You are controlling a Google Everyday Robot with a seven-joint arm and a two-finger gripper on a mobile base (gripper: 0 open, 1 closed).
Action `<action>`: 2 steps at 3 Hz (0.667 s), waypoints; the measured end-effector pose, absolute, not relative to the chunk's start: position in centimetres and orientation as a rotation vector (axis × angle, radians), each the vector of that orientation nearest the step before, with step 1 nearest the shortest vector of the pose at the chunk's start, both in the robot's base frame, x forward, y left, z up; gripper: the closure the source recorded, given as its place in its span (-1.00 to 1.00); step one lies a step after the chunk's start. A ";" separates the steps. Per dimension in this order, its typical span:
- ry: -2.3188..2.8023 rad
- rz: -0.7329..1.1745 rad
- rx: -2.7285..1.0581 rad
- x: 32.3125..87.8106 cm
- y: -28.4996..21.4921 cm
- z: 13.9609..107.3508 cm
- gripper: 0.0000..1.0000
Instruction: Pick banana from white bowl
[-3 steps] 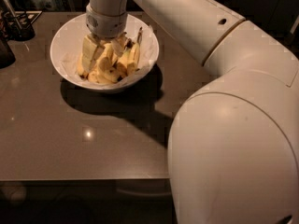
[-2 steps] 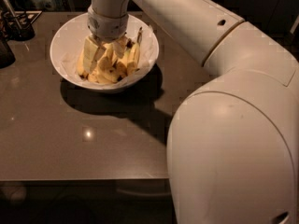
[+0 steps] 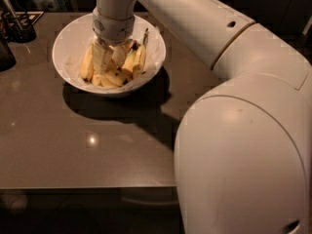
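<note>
A bunch of yellow bananas (image 3: 114,76) with dark spots lies in the white bowl (image 3: 66,45), which stands on the dark table at the upper left of the camera view. My gripper (image 3: 111,57) reaches straight down into the bowl from the grey wrist above and is in among the bananas at the middle of the bunch. The wrist hides some of the bananas' upper ends.
My white arm and its large elbow housing (image 3: 243,150) fill the right half of the view. A dark holder with utensils (image 3: 18,27) stands at the far left, with a dark object (image 3: 5,56) beside it. The table's front edge (image 3: 87,186) runs low.
The wrist has shifted very slightly to the right over the bowl. The bananas and the bowl lie as before.
</note>
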State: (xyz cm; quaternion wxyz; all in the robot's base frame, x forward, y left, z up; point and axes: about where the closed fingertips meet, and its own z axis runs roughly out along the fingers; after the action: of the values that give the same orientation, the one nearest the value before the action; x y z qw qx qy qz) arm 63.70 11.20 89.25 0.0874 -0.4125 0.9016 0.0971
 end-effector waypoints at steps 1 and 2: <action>2.685 0.289 -1.228 63.7 11.2 89.3 0.91; 2.648 0.289 -1.241 63.7 11.6 89.7 1.00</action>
State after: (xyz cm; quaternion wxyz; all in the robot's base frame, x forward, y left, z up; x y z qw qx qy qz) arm 63.68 11.60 89.66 0.1012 -0.4200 0.8966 0.0978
